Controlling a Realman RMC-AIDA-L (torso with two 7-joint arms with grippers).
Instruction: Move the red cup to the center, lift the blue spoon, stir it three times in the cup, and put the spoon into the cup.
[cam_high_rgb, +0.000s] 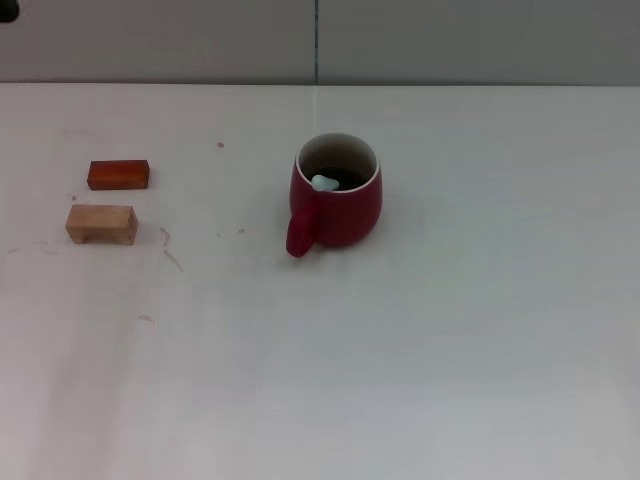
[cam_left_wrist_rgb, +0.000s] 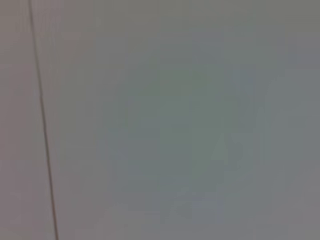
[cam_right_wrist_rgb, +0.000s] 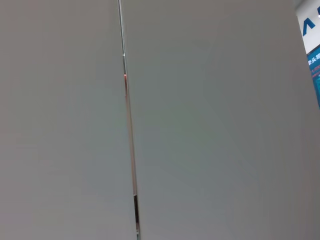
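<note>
The red cup (cam_high_rgb: 337, 195) stands upright near the middle of the white table in the head view, its loop handle turned toward me and a little left. The blue spoon (cam_high_rgb: 324, 183) is inside the cup; only the pale light-blue end of its handle shows against the dark interior, leaning at the near-left wall. Its metal neck and bowl are hidden in the cup. Only the dark tip of my left gripper shows, at the head view's top left corner. Both wrist views show plain grey wall panels with a thin seam, and the right one also shows part of a blue and white sign.
A red-orange block (cam_high_rgb: 118, 175) lies at the far left of the white table (cam_high_rgb: 420, 350), with a tan wooden block (cam_high_rgb: 101, 224) just in front of it. A grey wall runs along the table's far edge.
</note>
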